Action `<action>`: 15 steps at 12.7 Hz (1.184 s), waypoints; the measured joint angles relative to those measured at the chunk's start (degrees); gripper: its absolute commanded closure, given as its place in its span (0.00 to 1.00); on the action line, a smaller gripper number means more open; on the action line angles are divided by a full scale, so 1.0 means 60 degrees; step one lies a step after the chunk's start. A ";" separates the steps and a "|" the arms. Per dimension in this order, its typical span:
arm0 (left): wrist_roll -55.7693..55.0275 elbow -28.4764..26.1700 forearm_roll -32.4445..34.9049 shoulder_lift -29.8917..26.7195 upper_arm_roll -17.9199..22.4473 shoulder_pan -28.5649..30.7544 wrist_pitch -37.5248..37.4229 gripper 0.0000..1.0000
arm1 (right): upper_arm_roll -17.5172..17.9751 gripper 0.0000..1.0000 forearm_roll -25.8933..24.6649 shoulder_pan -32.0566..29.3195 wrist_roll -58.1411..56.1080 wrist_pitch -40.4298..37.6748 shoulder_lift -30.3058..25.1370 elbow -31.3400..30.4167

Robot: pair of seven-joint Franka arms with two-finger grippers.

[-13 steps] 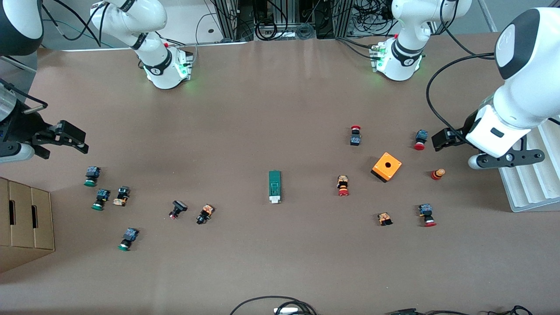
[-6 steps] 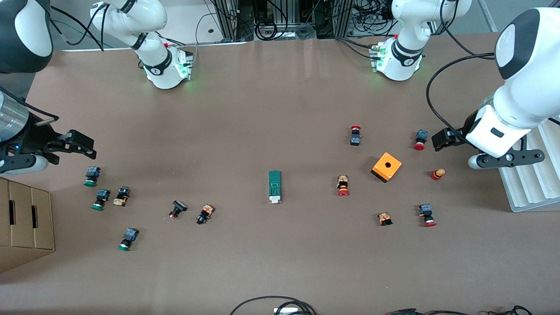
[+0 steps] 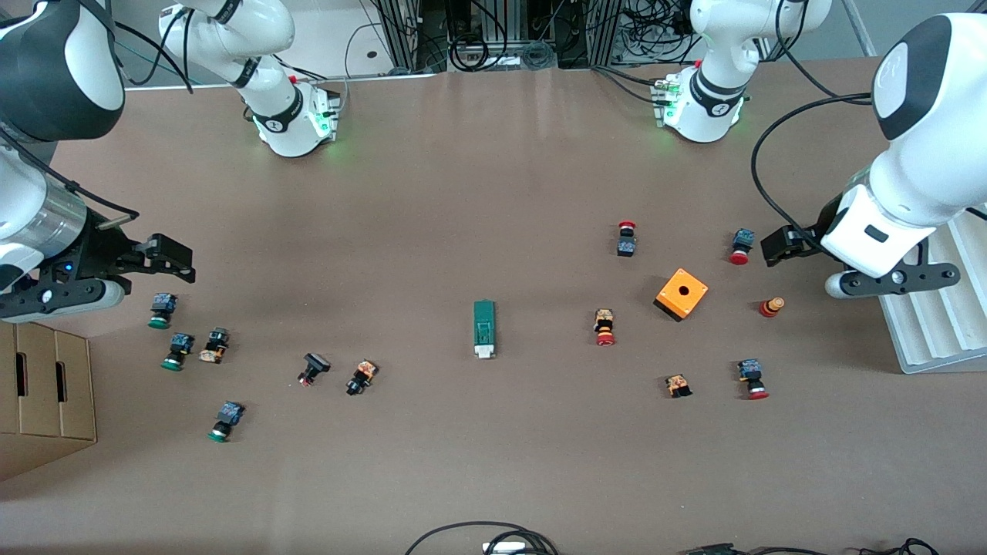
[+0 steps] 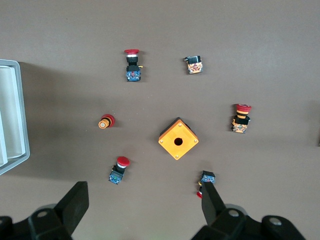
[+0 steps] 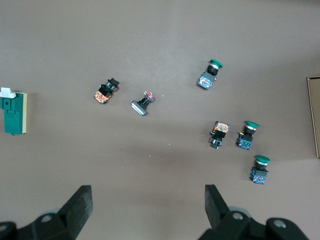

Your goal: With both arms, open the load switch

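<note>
The bench [image 3: 493, 193] is big and crowded, so an arm that sweeps low could knock small parts away. The right arm [image 3: 46, 177] comes in at 9 o'clock in the front view, close above a cardboard box [image 3: 46, 393]. It could bump the box if it drops too soon. The left arm [image 3: 917, 154] is at 3 o'clock. On its way to the middle it must pass the orange box [image 3: 682, 294] and could push it.

The load switch [image 3: 483, 329] lies flat in the middle of the bench, just toward 6 o'clock, well apart from both arms. It is thin and loose. If only one arm pulls, I think it would slide and not open. The little push buttons [image 3: 161, 310] could roll under the fingers.

Both arms are bent over with their wrists pointing down. The right end effector [image 5: 148, 192] hangs over the green buttons, jaws spread wide, holding nothing. The left end effector [image 4: 144, 192] waits over the red buttons at 3 o'clock, jaws also wide apart and empty.
</note>
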 measured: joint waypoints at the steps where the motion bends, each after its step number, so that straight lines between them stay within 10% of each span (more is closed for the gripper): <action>1: 0.0000 0.0000 0.0000 0.0000 0.0000 0.0000 0.0000 0.00 | -0.0005 0.00 0.0000 0.0003 0.0000 0.0001 0.0013 0.0000; 15: 0.0000 0.0000 0.0000 0.0000 0.0000 0.0000 0.0000 0.00 | 0.0010 0.00 0.0714 0.0497 0.0213 0.0260 0.0535 -0.0045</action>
